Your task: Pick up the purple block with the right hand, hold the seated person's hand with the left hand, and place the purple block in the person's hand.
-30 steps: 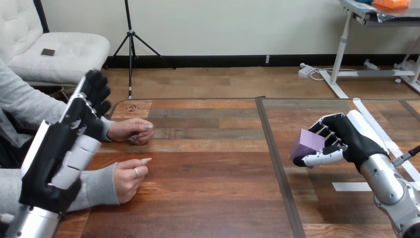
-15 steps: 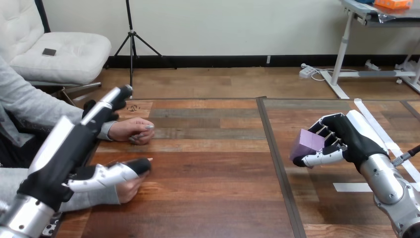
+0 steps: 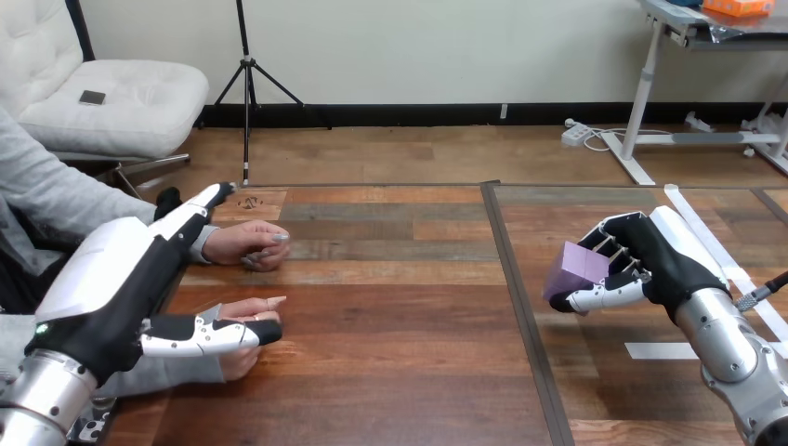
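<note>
Lower and flatter than half a second ago, the left hand has settled over the person's near hand by the table's left edge. The right hand and its block have not shifted.

The left hand is wide: its fingers run straight toward the far hand and its thumb lies across the top of the near hand, with nothing curled round it. I cannot tell whether the thumb presses or only hovers. The right hand is closed on the block, held above the table toward the right edge.

The step in hand looks like taking the person's hand. It should go best if the fingers slip under the fist from the left edge and close slowly and lightly, so that the hand can turn palm up to receive the block.

The far hand sits just beyond the straight fingers and could be bumped. A dark seam crosses the table between the hands, and white tape lies by the right edge. Neither blocks the way.
</note>
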### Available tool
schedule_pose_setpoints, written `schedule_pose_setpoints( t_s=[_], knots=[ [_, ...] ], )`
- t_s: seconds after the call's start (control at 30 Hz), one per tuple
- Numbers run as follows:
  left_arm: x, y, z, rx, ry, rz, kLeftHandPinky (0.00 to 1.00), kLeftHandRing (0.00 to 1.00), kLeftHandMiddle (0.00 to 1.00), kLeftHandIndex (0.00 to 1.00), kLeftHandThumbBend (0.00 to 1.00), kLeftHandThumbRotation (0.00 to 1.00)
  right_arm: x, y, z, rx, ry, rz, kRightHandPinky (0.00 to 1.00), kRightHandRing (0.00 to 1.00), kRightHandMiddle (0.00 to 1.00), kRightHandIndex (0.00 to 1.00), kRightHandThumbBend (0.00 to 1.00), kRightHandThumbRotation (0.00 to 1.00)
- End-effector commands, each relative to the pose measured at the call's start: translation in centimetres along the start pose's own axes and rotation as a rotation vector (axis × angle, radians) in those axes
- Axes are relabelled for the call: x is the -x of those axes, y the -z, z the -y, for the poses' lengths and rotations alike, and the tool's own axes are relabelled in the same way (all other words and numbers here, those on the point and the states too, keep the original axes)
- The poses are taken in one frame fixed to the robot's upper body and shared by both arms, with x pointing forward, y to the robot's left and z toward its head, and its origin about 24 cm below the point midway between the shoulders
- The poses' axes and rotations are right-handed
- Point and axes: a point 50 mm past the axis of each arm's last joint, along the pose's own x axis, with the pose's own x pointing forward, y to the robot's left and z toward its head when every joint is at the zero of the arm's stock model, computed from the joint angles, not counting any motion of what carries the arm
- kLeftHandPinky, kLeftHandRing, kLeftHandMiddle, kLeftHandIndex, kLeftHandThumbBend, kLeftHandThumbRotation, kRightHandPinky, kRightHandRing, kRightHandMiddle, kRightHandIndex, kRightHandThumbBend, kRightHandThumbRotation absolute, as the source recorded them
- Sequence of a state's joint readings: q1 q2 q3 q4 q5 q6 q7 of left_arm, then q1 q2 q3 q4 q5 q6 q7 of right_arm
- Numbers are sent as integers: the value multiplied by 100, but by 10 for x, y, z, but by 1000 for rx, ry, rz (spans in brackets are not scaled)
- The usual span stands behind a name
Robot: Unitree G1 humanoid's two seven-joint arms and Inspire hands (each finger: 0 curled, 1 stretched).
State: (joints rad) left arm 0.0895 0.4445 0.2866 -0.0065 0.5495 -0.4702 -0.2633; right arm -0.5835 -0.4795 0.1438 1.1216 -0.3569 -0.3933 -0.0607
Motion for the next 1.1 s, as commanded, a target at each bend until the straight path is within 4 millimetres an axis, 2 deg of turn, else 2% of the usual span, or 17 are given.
schedule_pose_setpoints(
  t_s=[0.0, 0.77, 1.07],
  knots=[
    [-8, -9, -12, -101, -34, 39, 71, 88, 93, 96, 100, 54, -14, -28, 28, -3, 88, 94, 38, 41, 44, 46, 85, 0],
    [-17, 10, 2, -220, 29, -45, 78, 89, 93, 94, 100, 42, -15, -29, 29, 12, 81, 93, 39, 42, 45, 47, 84, 0],
    [-21, 17, 5, -258, 58, -72, 79, 88, 92, 93, 100, 44, -15, -29, 29, 6, 78, 95, 38, 41, 45, 46, 84, 0]
  ],
)
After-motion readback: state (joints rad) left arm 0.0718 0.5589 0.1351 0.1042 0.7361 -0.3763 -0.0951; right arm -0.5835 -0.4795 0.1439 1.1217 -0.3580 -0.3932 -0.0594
